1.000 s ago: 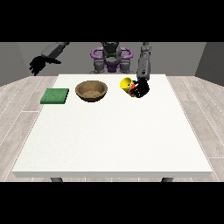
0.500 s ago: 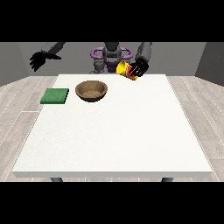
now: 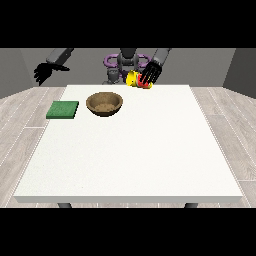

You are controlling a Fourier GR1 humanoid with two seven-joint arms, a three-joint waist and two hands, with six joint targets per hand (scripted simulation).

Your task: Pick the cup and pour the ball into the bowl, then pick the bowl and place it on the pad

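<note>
I count, on or over the white table (image 3: 150, 150): one brown bowl (image 3: 104, 104), one green pad (image 3: 63, 109), one yellow cup (image 3: 135, 79), one black hand.

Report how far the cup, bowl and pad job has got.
Done: the robot hand at the view's right has the yellow cup lifted off the table. In hand: carrying it toward the brown bowl. Left: the pour, then moving the bowl, which is on the table, onto the green pad.

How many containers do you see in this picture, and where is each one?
2. The brown bowl stands on the table, right of the green pad. The yellow cup is held above the table's far edge by the hand at the view's right. None seems hidden.
</note>
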